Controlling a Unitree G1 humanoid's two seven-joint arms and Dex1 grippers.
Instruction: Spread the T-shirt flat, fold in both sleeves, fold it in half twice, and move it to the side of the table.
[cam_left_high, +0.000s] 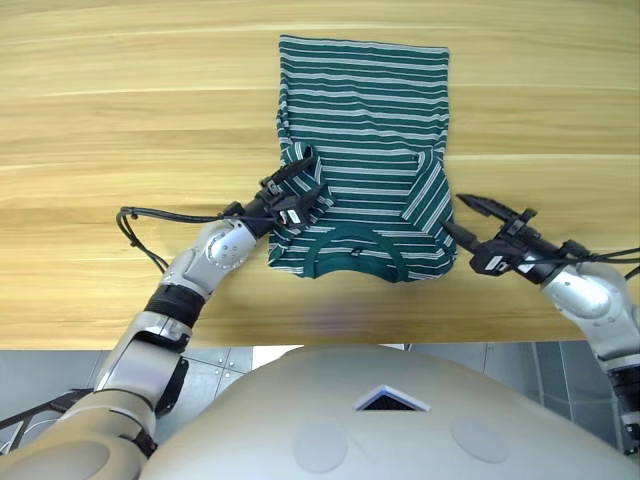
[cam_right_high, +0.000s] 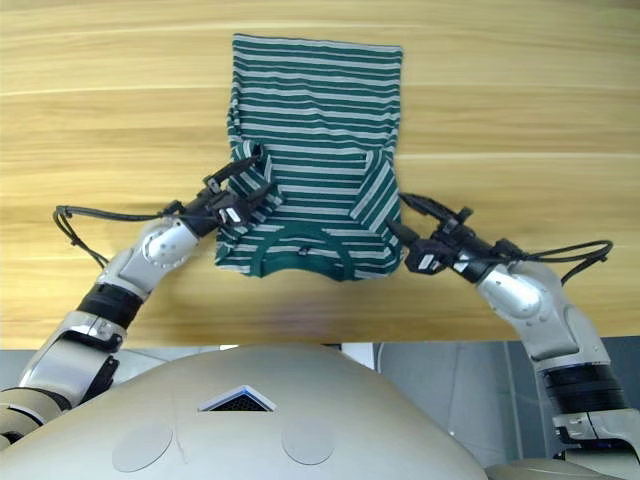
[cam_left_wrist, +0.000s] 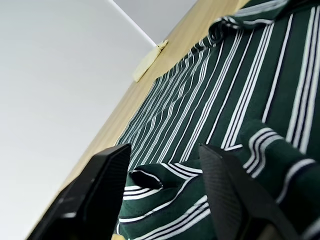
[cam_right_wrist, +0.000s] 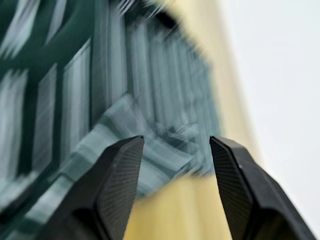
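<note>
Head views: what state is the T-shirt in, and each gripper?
Green white-striped T-shirt: flat on the wooden table, both sleeves folded in, not yet halved.
Left gripper: fingers open, over the folded left sleeve.
Right gripper: fingers open, at the shirt's right edge.

Nothing legible, no numbers or signs — the T-shirt (cam_left_high: 362, 120) carries stripes only (the table (cam_left_high: 120, 100), plain wood grain).

A light wooden desk (cam_left_high: 110, 100), its grain running side to side, carries one green T-shirt (cam_left_high: 365, 110) with white stripes. The shirt lies flat near the middle, collar (cam_left_high: 355, 265) toward the near edge and hem toward the far side, with both sleeves turned in over the body.
</note>
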